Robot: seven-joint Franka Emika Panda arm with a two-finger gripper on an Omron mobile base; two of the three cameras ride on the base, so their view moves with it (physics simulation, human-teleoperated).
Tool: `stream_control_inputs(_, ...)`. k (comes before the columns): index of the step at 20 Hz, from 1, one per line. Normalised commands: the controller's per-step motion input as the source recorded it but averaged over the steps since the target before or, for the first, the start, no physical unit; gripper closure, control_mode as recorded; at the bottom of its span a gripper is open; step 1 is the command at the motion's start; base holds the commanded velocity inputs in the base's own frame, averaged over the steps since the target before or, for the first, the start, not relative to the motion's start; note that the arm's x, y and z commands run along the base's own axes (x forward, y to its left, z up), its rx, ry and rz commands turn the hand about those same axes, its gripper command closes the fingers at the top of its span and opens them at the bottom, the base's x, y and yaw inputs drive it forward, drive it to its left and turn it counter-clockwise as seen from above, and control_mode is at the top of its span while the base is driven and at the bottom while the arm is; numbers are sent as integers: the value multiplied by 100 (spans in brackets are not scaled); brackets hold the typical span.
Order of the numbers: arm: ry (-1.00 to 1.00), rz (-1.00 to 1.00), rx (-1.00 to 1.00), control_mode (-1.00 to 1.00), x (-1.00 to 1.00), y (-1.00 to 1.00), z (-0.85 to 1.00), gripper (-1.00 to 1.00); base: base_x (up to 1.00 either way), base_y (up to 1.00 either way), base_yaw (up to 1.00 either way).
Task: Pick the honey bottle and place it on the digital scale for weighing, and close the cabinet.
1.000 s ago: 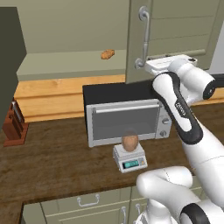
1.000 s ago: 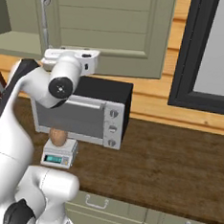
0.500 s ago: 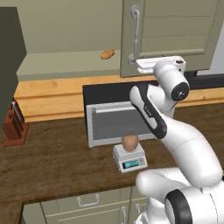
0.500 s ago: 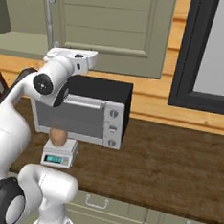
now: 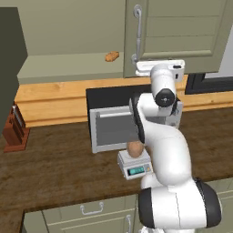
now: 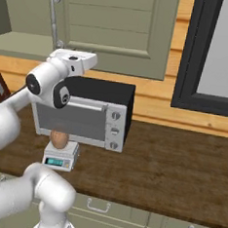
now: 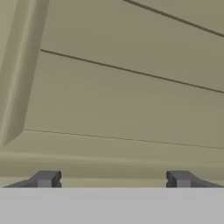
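The honey bottle [image 5: 134,149] [image 6: 59,139] stands upright on the digital scale [image 5: 135,167] [image 6: 59,159], in front of the toaster oven. The right cabinet door [image 5: 182,32] [image 6: 113,28] [image 7: 131,87] is swung shut, and its silver bar handle [image 5: 136,36] [image 6: 55,18] sits at the door's left edge. To the left of the door the shelf inside still shows. My gripper [image 5: 159,67] [image 6: 72,59] [image 7: 113,179] is raised against the lower edge of the door's panelled face. It is open, fingertips [image 7: 46,178] wide apart with nothing between them.
A silver toaster oven [image 5: 113,123] [image 6: 86,113] with a black top stands behind the scale. An orange-brown bread-like lump [image 5: 111,56] lies on the open shelf. A knife block [image 5: 13,127] sits at the far left. A dark-framed window [image 6: 214,56] is to the right.
The hand has swung left along with the cabinet door, and the door handle has shifted left, covering more of the opening. Bottle and scale have not moved.
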Motion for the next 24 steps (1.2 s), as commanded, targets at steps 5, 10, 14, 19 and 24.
stream_control_inputs(5,0,-6,0,-100,10,0,29,-100,0,0,0)
stream_control_inputs(10,-4,0,1,-100,-41,0,25,-100,0,0,0)
stream_control_inputs(14,-10,0,3,-100,-61,0,28,-100,0,0,0)
stream_control_inputs(19,-3,0,0,-100,-51,0,71,-100,0,0,0)
stream_control_inputs(24,3,1,0,-100,-50,0,88,-100,0,0,0)
